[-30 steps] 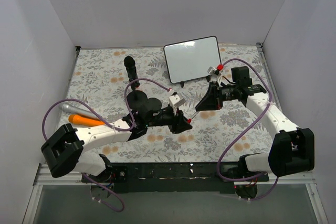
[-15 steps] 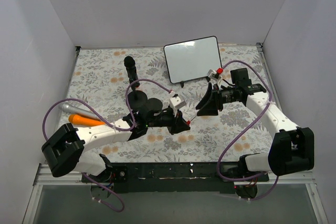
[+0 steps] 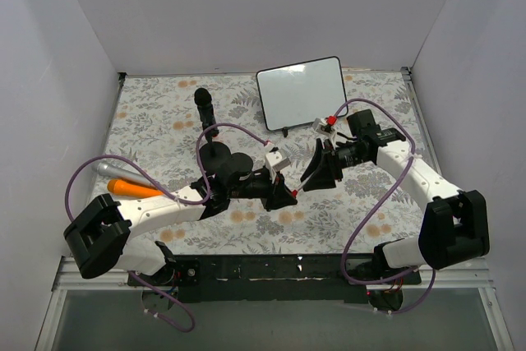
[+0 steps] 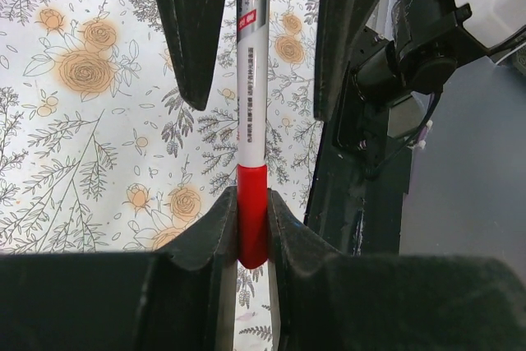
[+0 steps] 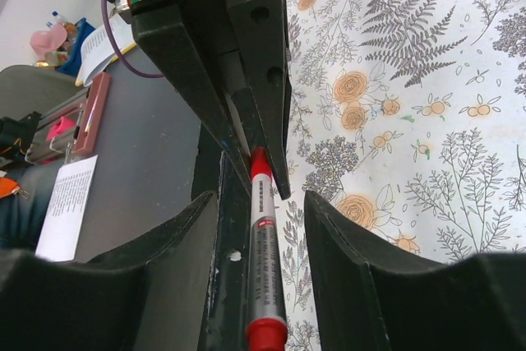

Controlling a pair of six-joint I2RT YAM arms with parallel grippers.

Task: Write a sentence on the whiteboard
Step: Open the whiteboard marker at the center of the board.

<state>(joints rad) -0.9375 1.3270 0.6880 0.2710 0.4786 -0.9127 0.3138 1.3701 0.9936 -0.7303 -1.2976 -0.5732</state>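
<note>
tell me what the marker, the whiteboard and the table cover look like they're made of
The marker looks like plastic: a smooth white barrel with printed text and red ends. The whiteboard has a glossy white face with faint reflections, perhaps coated board or melamine, in a thin black frame that is probably plastic. The table cover is a matte floral print, cloth or vinyl; the views leave that open.

The tablecloth (image 3: 164, 113) is showing grey ferns and orange roses on white. At twelve o'clock the whiteboard (image 3: 301, 92) is gleaming white inside a black frame. The marker (image 4: 251, 121) is showing a white barrel with red ends. At nine o'clock an orange object (image 3: 136, 189) is glowing, and purple cables (image 3: 80, 167) are looping over white-and-black arms (image 3: 156, 210).
</note>
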